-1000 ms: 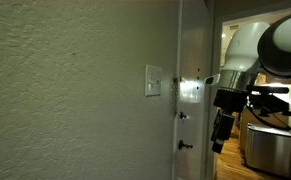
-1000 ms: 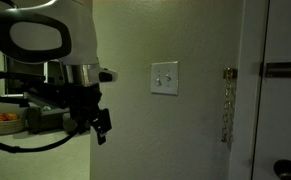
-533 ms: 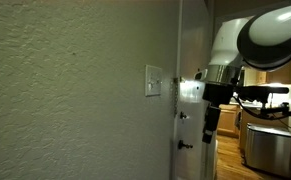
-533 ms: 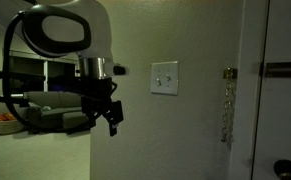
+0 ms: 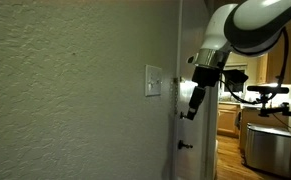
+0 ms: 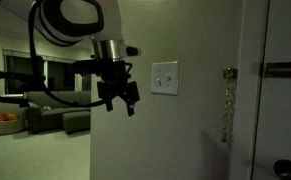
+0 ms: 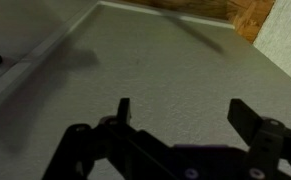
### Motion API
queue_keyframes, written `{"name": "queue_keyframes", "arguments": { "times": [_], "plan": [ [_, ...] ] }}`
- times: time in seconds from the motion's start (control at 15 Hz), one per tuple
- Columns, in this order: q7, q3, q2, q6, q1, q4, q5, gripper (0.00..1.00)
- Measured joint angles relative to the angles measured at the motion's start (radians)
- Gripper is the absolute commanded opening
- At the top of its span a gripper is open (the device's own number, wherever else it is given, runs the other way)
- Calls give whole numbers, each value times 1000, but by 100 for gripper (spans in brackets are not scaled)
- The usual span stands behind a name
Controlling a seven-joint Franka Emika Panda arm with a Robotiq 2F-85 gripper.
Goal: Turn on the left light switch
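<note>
A white double light switch plate (image 6: 165, 77) is mounted on the textured wall; in an exterior view it shows at an angle. Its left switch (image 6: 160, 79) is too small to tell its position. My gripper (image 6: 126, 102) is open and empty, hanging from the white arm just left of the plate and slightly below it, apart from it. In an exterior view the gripper (image 5: 192, 104) is out in front of the wall, a short way off. In the wrist view the two dark fingers (image 7: 123, 108) stand wide apart over plain textured wall; the switch is out of that view.
A white door frame (image 5: 192, 40) and door with a dark handle (image 5: 186, 145) stand beside the switch. A door chain (image 6: 225, 105) hangs on the frame. A sofa (image 6: 55, 118) and a room lie behind the arm. A metal bin (image 5: 268, 148) stands through the doorway.
The arm has swung toward the wall and the switch plate, and risen a little. The gripper stays open.
</note>
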Motion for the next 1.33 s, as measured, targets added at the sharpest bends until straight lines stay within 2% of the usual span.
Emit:
{"name": "queue_keyframes", "arguments": {
  "times": [0.67,1.33],
  "plan": [
    [95,39,75,76,-4,131,-22,100],
    [178,43,138,187,-17,213,-22,100]
  ]
}}
